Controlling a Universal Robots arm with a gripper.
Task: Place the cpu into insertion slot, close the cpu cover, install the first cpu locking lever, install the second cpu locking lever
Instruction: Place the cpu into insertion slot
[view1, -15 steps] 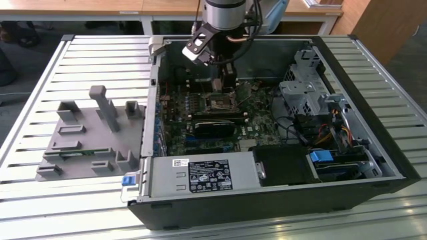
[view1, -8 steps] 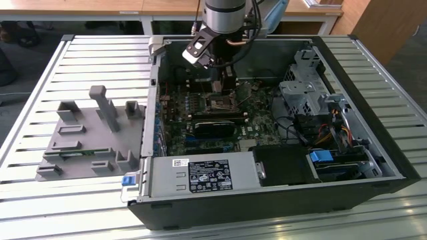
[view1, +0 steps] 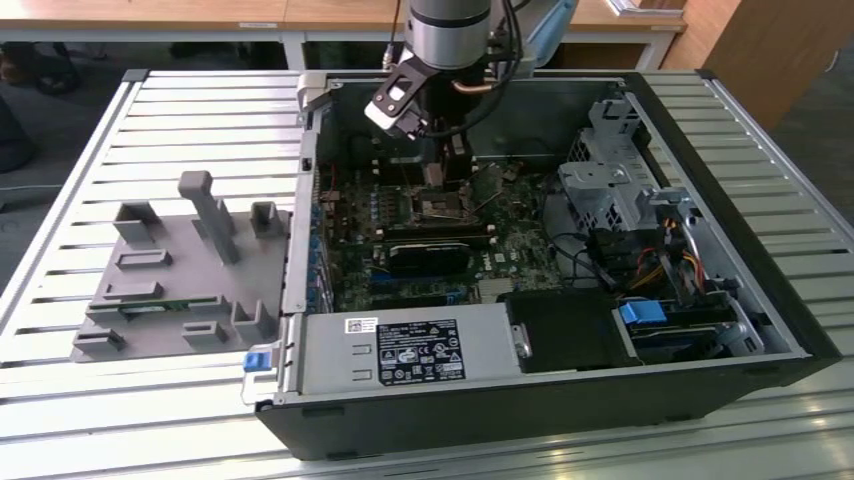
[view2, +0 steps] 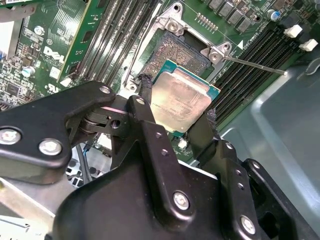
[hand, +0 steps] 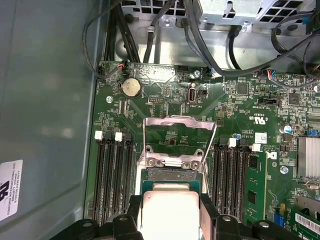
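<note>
Exterior view: arm comes down from the upper centre of the frame into an open PC case (view1: 747, 400) on a slatted table (view1: 200, 110). Gripper (view1: 447, 182) sits low over the green board (view1: 521, 262), approx. mid-frame, right at the slot (view1: 445, 206). A grey fixture (view1: 187, 265) lies on the table outside the case, at the exterior view's left, well apart from the gripper. A labelled silver box (view1: 414, 352) fills the lower left of the case.

Second wrist view: gripper (view2: 177, 99) is clenched on the cpu (view2: 182, 105), w/ black fingers (view2: 148, 107) pressing two opposite edges. Cpu's silver top faces the camera and looks a bit tilted. It hangs over one edge of the slot (view2: 176, 52) and isn't seated; most of the slot's dark centre is bare. Can't tell if a cpu corner touches the slot rim. A thin lever (view2: 255, 65) juts from a slot corner out over the memory slots (view2: 252, 47), unlatched.

First wrist view: cpu (hand: 170, 214) is b/w the fingers (hand: 134, 207) of the gripper (hand: 170, 207), just beside the slot (hand: 170, 175). Cover (hand: 178, 120) stands swung open on the far side of the slot, green board showing thru its window. Memory slots (hand: 112, 175) flank the slot on both sides. A coin cell (hand: 131, 87) and black cables (hand: 200, 30) lie beyond the cover.
</note>
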